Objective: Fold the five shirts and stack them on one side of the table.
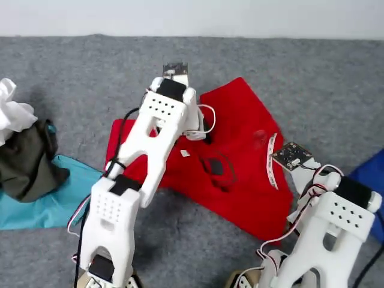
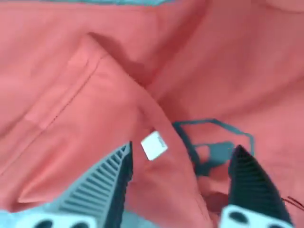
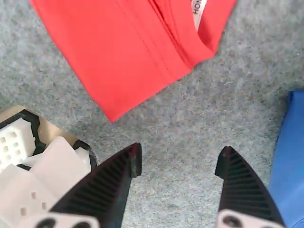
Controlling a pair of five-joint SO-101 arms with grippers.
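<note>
Grey felt (image 1: 252, 60) covers the table, with a pale wall behind it. Well to the left of the red shirt (image 1: 246, 132) lies a loose heap: a white cloth (image 1: 12, 111) on a dark shirt (image 1: 27, 162), with a teal shirt (image 1: 42, 204) spread beneath, its edge reaching almost to the red shirt's left side. No basket or box holds them; they lie straight on the felt.

Our left gripper (image 2: 184, 149) hangs low over the middle of the red shirt, jaws wide apart and gripping nothing. A folded-over flap, a small white tag (image 2: 153, 145) and a dark print lie under the gap between the jaws. The red shirt itself lies crumpled and partly doubled over at the table's centre, not yet folded square.

We judge this shirt light, limp and thin. It will sag from any pinch and keep no shape, and the felt will likely drag at it. A hem, sleeve edge or shoulder seam looks the best hold, since a flat middle offers little to catch.

Our right gripper (image 3: 180, 159) hovers over bare felt just off the red shirt's near edge, close to the collar, jaws spread and empty. A blue shirt (image 3: 289, 156) lies to the right of the red shirt, apart from it.
</note>
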